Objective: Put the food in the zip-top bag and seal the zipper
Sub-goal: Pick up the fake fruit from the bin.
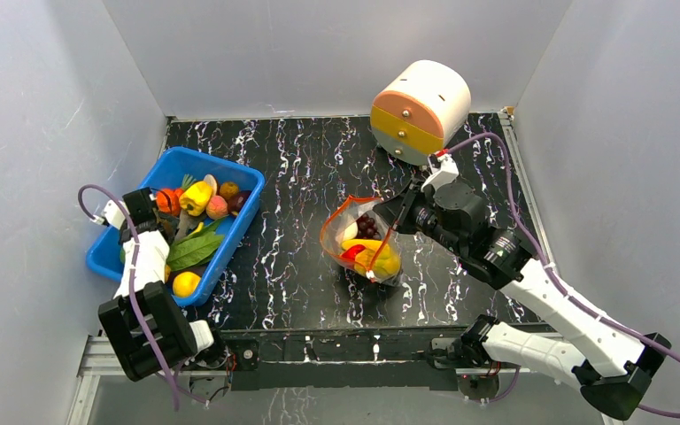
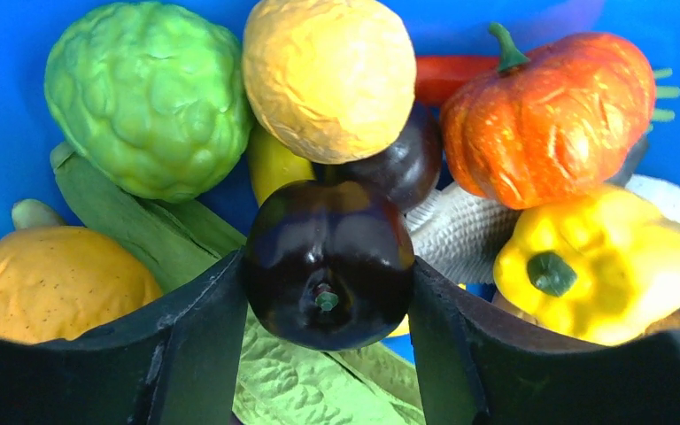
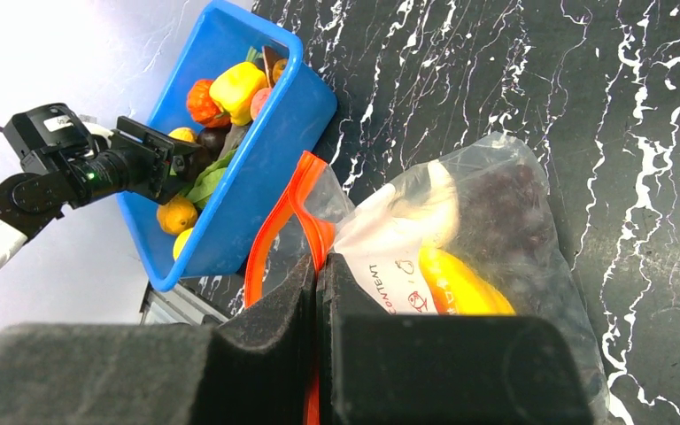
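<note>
**Three views, bin and bag shared**

We have top external high behind the arm bases, looking down on the whole black white-veined marble tabletop [image 1: 301,177]. Left wrist sits very close inside the blue plastic bin [image 2: 0,53], facing a dark purple glossy toy fruit [image 2: 328,266] between left fingers [image 2: 186,354]. Right wrist looks past right fingers [image 3: 266,354], over the clear crinkly zip-top bag [image 3: 513,204], toward that bin; top view shares both.

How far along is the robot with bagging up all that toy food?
Partly done. Done: a banana and grapes already sit in the zip-top bag. In hand: the right claw pinches the bag's mouth edge, while the left claw grips a dark purple fruit in the blue bin. Left: many pieces lie in the bin, and the orange-red zipper gapes open, unsealed.
</note>
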Robot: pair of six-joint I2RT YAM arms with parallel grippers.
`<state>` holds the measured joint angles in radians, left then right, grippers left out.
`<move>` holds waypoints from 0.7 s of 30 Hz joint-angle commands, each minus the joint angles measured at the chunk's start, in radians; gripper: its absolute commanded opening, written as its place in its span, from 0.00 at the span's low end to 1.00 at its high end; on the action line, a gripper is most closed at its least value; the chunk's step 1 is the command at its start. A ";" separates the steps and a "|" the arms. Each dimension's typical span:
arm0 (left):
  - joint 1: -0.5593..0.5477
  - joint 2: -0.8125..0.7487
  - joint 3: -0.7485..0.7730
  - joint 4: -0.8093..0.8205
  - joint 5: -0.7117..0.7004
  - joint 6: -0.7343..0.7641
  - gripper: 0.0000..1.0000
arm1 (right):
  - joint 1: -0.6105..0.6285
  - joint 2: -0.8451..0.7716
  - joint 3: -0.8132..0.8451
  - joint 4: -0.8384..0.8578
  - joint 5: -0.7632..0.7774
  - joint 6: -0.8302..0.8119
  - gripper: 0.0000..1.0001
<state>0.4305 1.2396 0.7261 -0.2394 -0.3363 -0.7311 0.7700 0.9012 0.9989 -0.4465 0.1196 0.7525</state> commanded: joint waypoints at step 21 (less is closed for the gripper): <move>-0.130 -0.107 0.324 -0.321 0.610 0.314 0.28 | -0.002 -0.008 -0.026 0.150 0.063 -0.022 0.00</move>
<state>0.3439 1.1862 0.9928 -0.4995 0.1303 -0.4755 0.7700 0.8948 0.9504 -0.4389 0.1589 0.7414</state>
